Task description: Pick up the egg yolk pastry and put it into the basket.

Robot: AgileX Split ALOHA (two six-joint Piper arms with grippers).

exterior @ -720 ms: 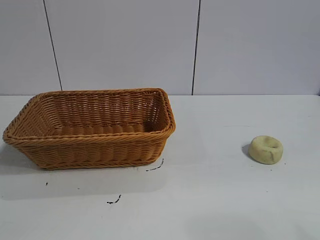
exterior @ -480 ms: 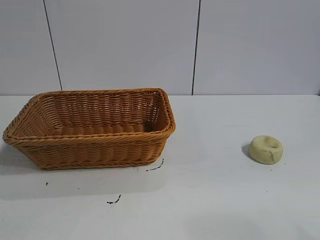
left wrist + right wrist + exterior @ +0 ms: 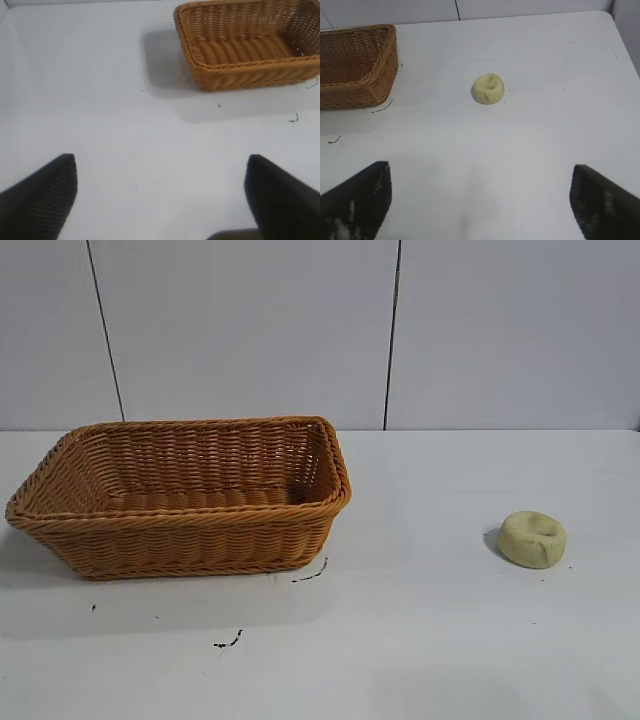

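1. The egg yolk pastry (image 3: 532, 539) sits by itself on the white table (image 3: 420, 640). It is on the right side in the outside view, well apart from the basket (image 3: 180, 498). Nothing touches it.

2. The basket sits on the left side of the table. It looks to have nothing in it, so the pastry has not gone in yet.

3. The right hand (image 3: 480, 197) is over the table with the pastry out in front of it. Its two dark fingers (image 3: 357, 200) are spread wide, with nothing between them. It is likely held this way so the soft bun can fit in the gap when the hand goes to it.

4. The left hand (image 3: 160, 192) is over a bare part of the table, with the basket some way ahead of it. Its fingers (image 3: 42, 192) are spread wide too, and it holds nothing. It seems to be just waiting.

5. Neither arm shows in the outside view, so both are far from the things.

6. The job looks like it is only starting. The next move is likely for the right hand to go to the pastry and pinch it gently, since it looks soft like dough and could squash.

7. There are small dark marks (image 3: 228, 642) on the table near the basket.
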